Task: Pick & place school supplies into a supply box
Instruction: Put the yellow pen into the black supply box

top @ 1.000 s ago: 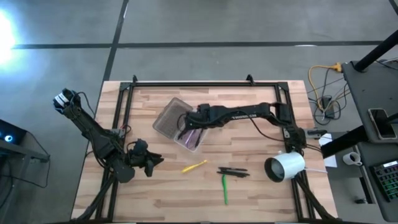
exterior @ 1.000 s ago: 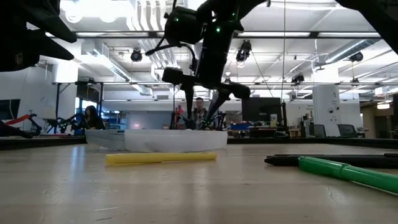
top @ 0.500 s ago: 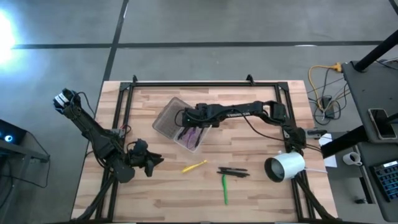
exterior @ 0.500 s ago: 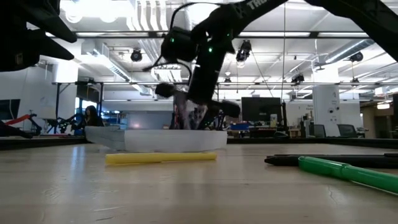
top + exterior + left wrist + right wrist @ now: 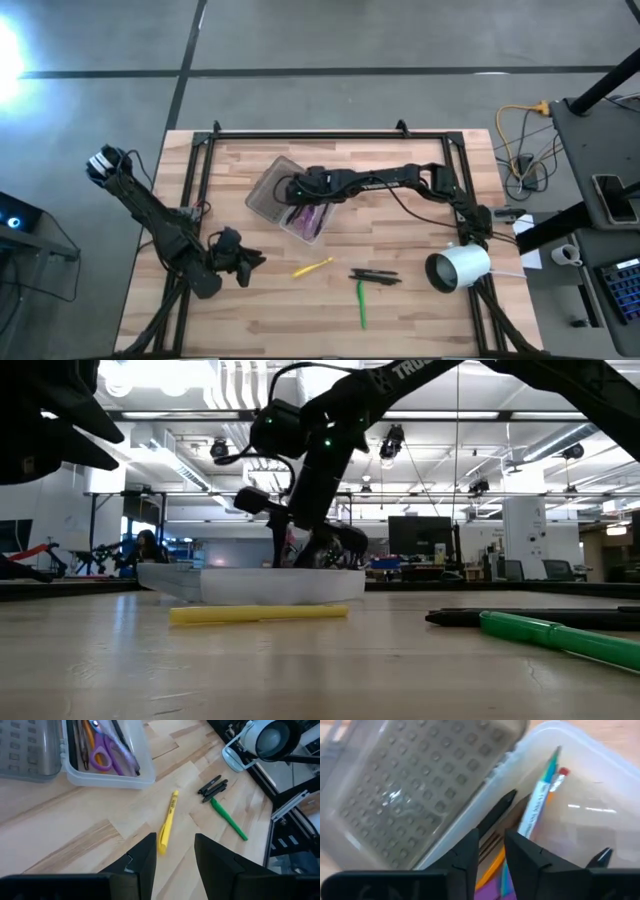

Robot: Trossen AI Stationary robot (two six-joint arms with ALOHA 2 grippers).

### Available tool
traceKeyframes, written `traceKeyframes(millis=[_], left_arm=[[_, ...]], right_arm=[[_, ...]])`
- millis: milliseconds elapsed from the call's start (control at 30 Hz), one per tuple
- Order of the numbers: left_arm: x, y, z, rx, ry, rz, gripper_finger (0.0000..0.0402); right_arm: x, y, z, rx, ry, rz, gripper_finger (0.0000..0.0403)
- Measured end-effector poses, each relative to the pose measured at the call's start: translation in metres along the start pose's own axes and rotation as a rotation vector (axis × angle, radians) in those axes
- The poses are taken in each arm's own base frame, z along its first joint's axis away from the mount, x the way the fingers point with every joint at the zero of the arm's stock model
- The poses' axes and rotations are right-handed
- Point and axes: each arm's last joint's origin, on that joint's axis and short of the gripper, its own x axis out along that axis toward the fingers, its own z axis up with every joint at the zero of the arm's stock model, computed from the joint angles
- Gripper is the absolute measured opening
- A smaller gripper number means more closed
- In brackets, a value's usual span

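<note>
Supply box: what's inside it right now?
In the supply box: purple scissors, a dark pen and an eraser-tipped pencil. The right gripper hangs over the open half, hiding part of it. The yellow highlighter lies outside.

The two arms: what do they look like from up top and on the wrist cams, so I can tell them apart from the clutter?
Both arms are dark, slim and jointed. The right arm carries white lettering and a thin black cable; green lights glow near its wrist in the low view. The left arm has a pale end at its elbow. Each gripper's fingers are black, flat and wedge-shaped.
</note>
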Motion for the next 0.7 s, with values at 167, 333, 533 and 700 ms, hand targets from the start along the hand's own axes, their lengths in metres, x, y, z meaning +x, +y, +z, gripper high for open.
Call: traceKeyframes(millis=[167,333,533,700], left_arm=[[0.0,0.0,-0.001,0.001,0.002,0.002,0.0117],[-0.002,0.0,0.002,-0.009,0.001,-0.008,0.0117],[-0.002,0.0,0.002,-0.01,0.0,-0.009,0.0117],[-0.002,0.0,0.002,-0.008,0.001,-0.009,0.0117]], right_arm=[[-0.007,0.004,0.003,-0.004,0.002,-0.01,0.007],[-0.027,0.012,0.01,-0.123,-0.017,-0.07,0.0086],[-0.063,0.027,-0.007,-0.734,0.096,-0.077,0.0111],[-0.096,0.033,-0.07,-1.331,0.286,0.015,0.013]])
